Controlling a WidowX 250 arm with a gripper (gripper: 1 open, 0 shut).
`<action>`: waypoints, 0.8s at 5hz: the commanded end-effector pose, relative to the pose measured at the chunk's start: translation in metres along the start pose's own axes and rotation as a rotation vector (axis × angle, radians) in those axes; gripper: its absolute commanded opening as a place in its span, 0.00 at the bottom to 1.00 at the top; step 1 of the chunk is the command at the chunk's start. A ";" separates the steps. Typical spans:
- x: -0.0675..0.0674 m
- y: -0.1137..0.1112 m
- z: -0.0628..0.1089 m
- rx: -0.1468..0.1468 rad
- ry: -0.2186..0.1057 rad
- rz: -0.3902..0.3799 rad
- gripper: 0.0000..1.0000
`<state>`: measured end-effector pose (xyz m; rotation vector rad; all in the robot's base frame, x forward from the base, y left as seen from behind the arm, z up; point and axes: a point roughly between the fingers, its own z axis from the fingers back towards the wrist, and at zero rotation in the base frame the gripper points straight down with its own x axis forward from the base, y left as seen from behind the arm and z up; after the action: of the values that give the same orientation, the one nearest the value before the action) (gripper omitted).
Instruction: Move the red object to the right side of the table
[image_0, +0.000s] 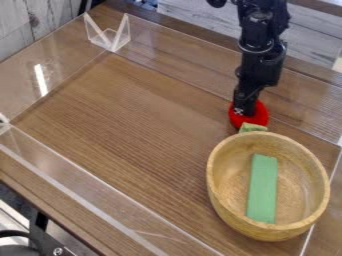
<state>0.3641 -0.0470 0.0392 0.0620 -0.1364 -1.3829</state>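
The red object (250, 116) is a small red toy fruit with a green leafy bit (253, 128) at its front, low over the brown wood-grain table (120, 120) at the right, just behind the wooden bowl. My black gripper (247, 102) comes straight down onto its top and is shut on it. The fingertips are hidden against the fruit.
A round wooden bowl (269, 185) holding a flat green block (263, 188) stands at the front right, close to the fruit. Low clear acrylic walls (80, 190) edge the table. A clear folded stand (106, 32) sits at the back left.
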 end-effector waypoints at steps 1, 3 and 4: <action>-0.007 0.015 0.017 0.076 -0.030 0.047 1.00; -0.032 0.018 0.020 0.092 -0.035 0.129 0.00; -0.032 0.018 0.016 0.098 -0.037 0.129 0.00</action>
<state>0.3677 -0.0172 0.0339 0.0623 -0.1799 -1.2638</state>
